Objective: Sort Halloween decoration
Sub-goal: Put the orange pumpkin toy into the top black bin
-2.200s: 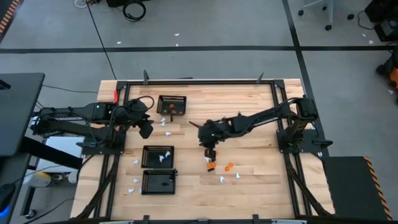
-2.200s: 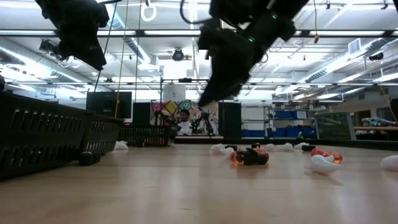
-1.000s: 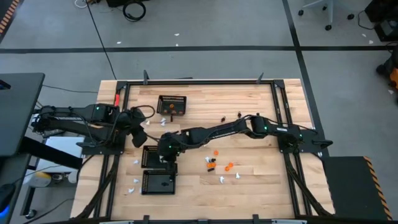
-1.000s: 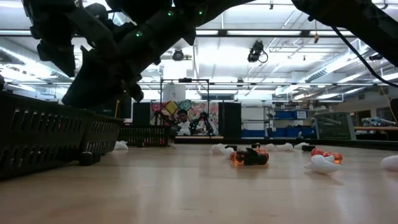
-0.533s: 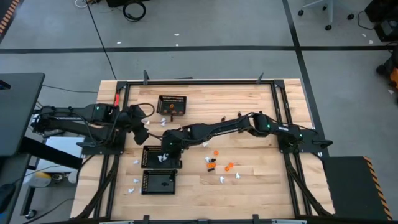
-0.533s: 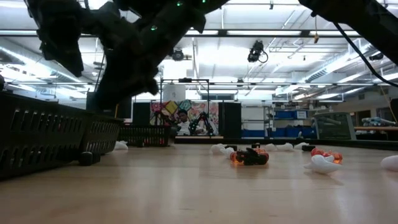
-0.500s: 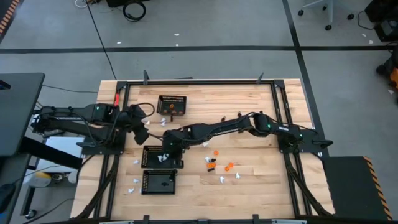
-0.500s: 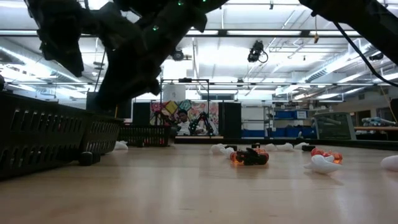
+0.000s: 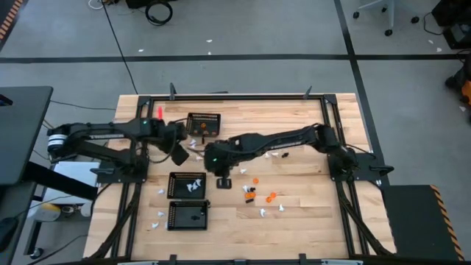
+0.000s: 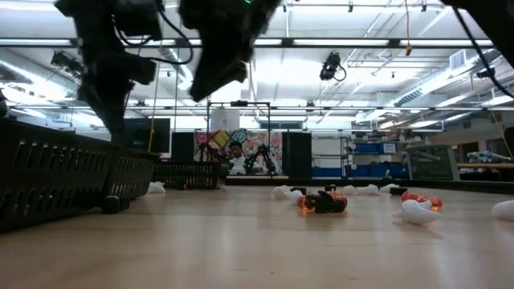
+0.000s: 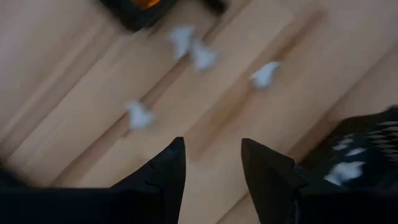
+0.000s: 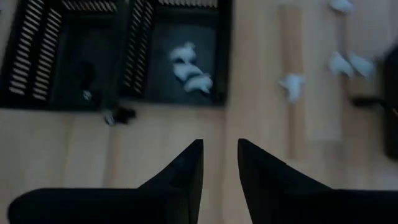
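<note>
The Halloween decoration lies as tiny loose pieces on the wooden table: white ones [image 9: 197, 151] near the far basket, and orange [image 9: 271, 196], black [image 9: 250, 193] and white ones [image 9: 263, 212] right of centre. My left gripper [image 9: 179, 154] hangs open above the white pieces [image 11: 202, 57], with nothing between its fingers. My right gripper [image 9: 224, 179] is open too and empty. It hovers over bare wood just right of the middle basket [image 12: 180, 53], where white pieces lie. One black piece [image 12: 118, 115] rests on the table beside the baskets.
Three black mesh baskets stand left of centre. The far one [image 9: 204, 124] holds orange pieces, the middle one [image 9: 187, 184] white, and the near one [image 9: 187, 215] black. More white pieces [image 9: 158, 218] lie near the left frame rail. Open wood stretches to the near right.
My right gripper has risen and drawn back from above the middle basket toward the table's right and far side, its fingers a little wider apart than before. My left gripper has sunk toward the white pieces by the far basket.
</note>
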`<act>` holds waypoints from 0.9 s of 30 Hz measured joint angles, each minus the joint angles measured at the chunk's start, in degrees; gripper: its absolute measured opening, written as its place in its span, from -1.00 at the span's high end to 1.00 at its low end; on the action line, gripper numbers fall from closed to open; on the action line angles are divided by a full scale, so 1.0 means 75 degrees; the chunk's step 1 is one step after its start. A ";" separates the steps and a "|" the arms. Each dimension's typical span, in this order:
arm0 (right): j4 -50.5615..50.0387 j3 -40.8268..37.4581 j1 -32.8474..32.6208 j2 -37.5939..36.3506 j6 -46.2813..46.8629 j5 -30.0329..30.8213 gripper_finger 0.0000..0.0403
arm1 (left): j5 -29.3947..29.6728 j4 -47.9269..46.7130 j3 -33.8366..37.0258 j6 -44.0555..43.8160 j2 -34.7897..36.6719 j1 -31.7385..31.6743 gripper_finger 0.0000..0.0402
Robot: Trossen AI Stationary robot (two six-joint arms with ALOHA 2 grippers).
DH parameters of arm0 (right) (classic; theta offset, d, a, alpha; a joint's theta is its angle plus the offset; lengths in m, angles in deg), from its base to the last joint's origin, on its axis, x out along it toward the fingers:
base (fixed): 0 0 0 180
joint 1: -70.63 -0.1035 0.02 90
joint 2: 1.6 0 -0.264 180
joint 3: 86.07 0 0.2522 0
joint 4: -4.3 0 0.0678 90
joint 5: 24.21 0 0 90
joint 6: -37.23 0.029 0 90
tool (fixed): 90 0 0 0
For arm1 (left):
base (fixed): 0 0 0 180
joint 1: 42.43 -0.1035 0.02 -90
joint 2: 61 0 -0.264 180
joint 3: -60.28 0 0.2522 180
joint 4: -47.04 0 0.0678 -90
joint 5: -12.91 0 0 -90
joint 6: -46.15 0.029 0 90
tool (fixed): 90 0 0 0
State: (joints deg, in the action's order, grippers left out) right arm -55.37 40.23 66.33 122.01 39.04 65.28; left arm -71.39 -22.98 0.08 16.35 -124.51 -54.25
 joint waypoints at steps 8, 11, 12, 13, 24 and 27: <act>0.1694 -0.3574 0.0152 -0.2433 0.0937 0.0465 0.49 | -0.1099 0.1673 0.0000 0.1223 -0.0970 0.0058 0.19; 0.2665 -0.4815 0.0164 -0.3280 0.1447 0.0593 0.49 | -0.1231 0.2121 0.0000 0.1755 -0.1381 0.0217 0.19; 0.2920 -0.5141 0.0164 -0.3540 0.1638 0.0634 0.49 | -0.1303 0.2313 0.0000 0.1835 -0.1516 0.0251 0.19; 0.3080 -0.5423 0.0159 -0.3772 0.1825 0.0667 0.49 | -0.1397 0.2401 0.0000 0.1927 -0.1644 0.0272 0.19; 0.3388 -0.7537 -0.0295 -0.4741 0.2673 0.0568 0.45 | -0.1338 0.2738 0.0003 0.1706 -0.1797 0.0541 0.19; 0.3607 -0.7738 -0.0401 -0.4592 0.2805 0.0486 0.35 | -0.0548 0.2880 0.0003 0.1536 -0.1601 0.0923 0.19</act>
State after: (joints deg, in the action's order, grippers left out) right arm -28.32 -17.81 63.32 87.58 60.07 68.92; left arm -75.50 -1.38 0.10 27.87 -136.52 -47.33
